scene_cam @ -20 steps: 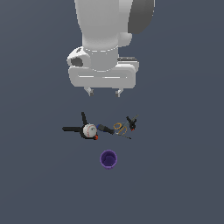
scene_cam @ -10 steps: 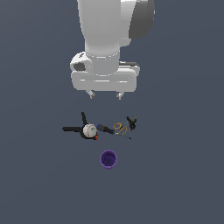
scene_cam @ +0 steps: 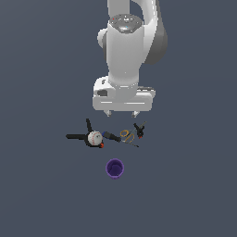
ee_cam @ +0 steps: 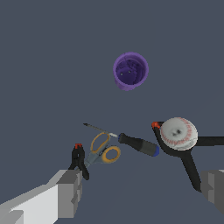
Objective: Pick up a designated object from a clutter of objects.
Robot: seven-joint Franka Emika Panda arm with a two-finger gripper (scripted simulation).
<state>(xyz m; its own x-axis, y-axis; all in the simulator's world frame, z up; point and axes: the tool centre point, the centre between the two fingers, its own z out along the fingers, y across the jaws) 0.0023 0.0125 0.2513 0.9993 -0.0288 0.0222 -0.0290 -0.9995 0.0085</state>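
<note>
The tiny black spring clamp (scene_cam: pixel 139 130) with red-orange tips lies at the exterior view's right end of the clutter. In the wrist view it (ee_cam: pixel 79 159) sits just off one finger (ee_cam: pixel 65 192). My gripper (scene_cam: pixel 122 112) hangs open and empty above and behind the clutter, apart from every item. In the wrist view (ee_cam: pixel 142 188) its jaws stand wide apart. The clutter also holds a white red-stitched baseball (scene_cam: pixel 94 138) resting on the larger long-handled black clamp (scene_cam: pixel 76 137), and yellow-handled scissors (scene_cam: pixel 126 135).
A black-handled screwdriver (scene_cam: pixel 111 136) lies between the baseball and the scissors. A purple cup (scene_cam: pixel 115 168) stands upright apart from the clutter, nearer the exterior camera. In the wrist view the baseball (ee_cam: pixel 178 132) and the large clamp (ee_cam: pixel 190 164) lie near the other finger (ee_cam: pixel 214 186).
My gripper has come down toward the clutter and stays open. The objects have not moved.
</note>
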